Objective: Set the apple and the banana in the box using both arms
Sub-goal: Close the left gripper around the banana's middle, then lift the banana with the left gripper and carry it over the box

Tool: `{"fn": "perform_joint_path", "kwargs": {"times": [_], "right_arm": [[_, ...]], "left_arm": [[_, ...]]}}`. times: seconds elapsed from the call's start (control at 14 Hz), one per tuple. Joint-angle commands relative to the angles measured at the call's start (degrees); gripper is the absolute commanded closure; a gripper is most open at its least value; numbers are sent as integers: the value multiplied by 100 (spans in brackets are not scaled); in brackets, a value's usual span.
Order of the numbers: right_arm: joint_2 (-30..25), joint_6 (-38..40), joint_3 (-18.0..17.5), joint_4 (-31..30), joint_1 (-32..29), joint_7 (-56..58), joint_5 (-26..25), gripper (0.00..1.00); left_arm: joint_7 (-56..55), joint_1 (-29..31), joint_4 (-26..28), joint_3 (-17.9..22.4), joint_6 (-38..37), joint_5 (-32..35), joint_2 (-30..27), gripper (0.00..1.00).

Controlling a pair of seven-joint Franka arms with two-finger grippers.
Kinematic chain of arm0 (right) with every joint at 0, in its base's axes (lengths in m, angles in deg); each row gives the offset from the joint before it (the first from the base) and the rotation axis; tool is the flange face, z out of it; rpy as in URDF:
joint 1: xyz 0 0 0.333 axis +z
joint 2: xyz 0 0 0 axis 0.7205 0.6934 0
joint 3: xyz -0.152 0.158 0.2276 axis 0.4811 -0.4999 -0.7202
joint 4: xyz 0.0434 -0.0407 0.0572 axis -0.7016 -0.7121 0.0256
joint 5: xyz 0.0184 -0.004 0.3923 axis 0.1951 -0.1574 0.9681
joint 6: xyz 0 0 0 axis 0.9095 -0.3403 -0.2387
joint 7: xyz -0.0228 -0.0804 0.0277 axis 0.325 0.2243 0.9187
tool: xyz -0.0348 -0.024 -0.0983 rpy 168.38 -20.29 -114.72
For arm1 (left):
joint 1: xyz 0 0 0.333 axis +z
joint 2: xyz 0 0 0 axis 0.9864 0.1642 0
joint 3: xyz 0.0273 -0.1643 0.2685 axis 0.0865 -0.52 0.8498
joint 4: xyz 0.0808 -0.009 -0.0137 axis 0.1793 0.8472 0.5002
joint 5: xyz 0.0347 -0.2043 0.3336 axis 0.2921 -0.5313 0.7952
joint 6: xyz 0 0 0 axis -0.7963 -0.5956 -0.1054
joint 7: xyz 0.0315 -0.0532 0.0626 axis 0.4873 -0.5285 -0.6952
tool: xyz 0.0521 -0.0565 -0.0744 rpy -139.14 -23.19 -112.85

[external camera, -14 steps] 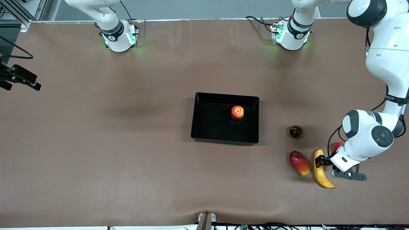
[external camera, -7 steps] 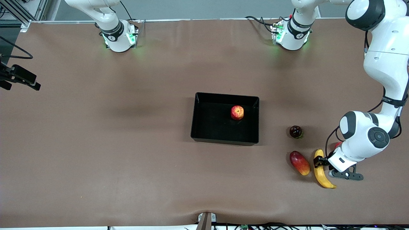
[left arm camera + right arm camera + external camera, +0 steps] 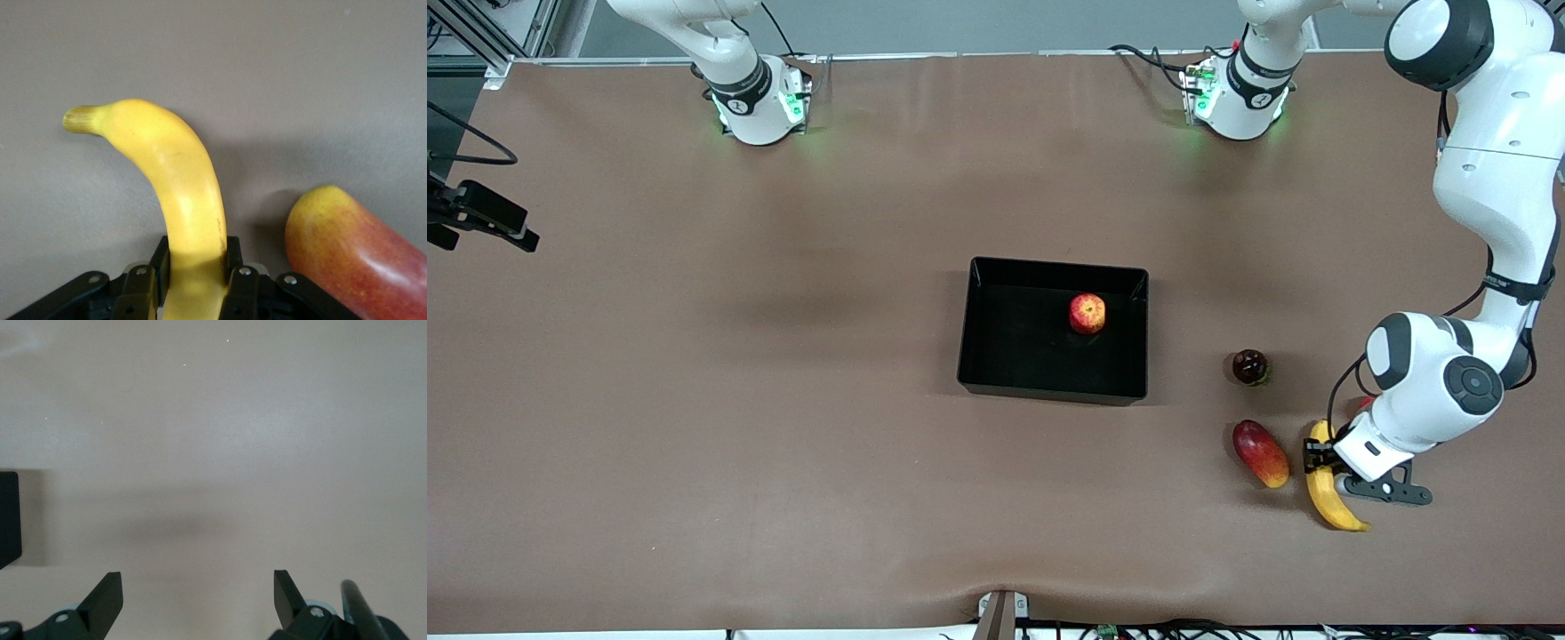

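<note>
The left gripper (image 3: 1319,459) is sitting low at the left arm's end of the table, its two fingers (image 3: 141,293) closed in against the sides of the banana (image 3: 1328,496), one on each flank, so the banana is filling the whole gap between them. In the left wrist view the banana (image 3: 179,200) is running straight out from between the fingers, curving to its stub end. Just beside the gripper, toward the box, a red-and-yellow mango-like fruit (image 3: 1260,453) is lying close to the banana without touching it. Farther from the front camera than the gripper, a small dark maroon fruit (image 3: 1249,366) is resting on the table.

The box (image 3: 978,360) is lying well apart from the left gripper, toward the middle of the table, and the apple (image 3: 1088,313) is sitting inside it.

The right gripper (image 3: 193,600) is waiting high over bare table at the right arm's end, its fingers spread wide with nothing between them; it is at the left edge of the front view.

Compared with a second ago, the banana is lying slightly turned, its lower tip swung a little toward the left arm's end, and the left gripper has settled a touch lower along it. The apple, box and other fruits are unchanged.
</note>
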Motion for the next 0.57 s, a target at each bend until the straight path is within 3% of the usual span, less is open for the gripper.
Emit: {"fn": "perform_joint_path", "kwargs": {"times": [0.0, 0.5], "right_arm": [[9, 77, -54, 77, -58, -68, -85, 0], [9, 77, -54, 77, -58, -68, -58, 0]], "left_arm": [[57, -31, 43, -117, -452, 142, -450, 100], [-484, -5, 306, -1426, -2624, 27, -1593, 100]]}}
